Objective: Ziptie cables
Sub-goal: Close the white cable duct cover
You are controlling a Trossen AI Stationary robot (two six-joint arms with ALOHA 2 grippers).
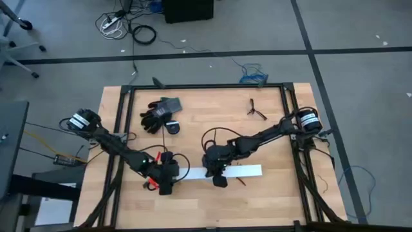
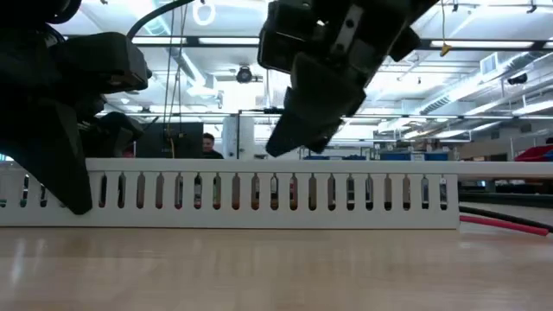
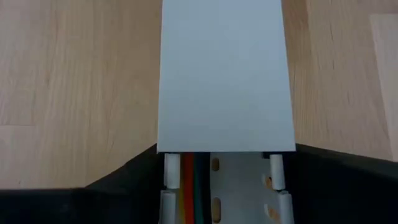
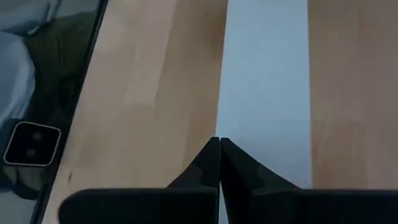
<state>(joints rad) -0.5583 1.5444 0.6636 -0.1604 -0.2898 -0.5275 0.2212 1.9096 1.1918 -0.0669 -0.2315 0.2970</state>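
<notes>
The wooden desk (image 1: 270, 142) carries a white slotted channel (image 1: 241, 171), smooth lid on. Its end is straddled by the left claw (image 1: 166, 183) (grip state cannot be told). The right claw (image 4: 219, 163) is pinched shut, empty, over the lid. Thin cables (image 3: 189, 186) lie inside; the lid should be slid steadily.

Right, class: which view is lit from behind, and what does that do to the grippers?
Low view: bright ceiling lights behind turn the left gripper and right gripper into black shapes; high view is evenly lit.
</notes>
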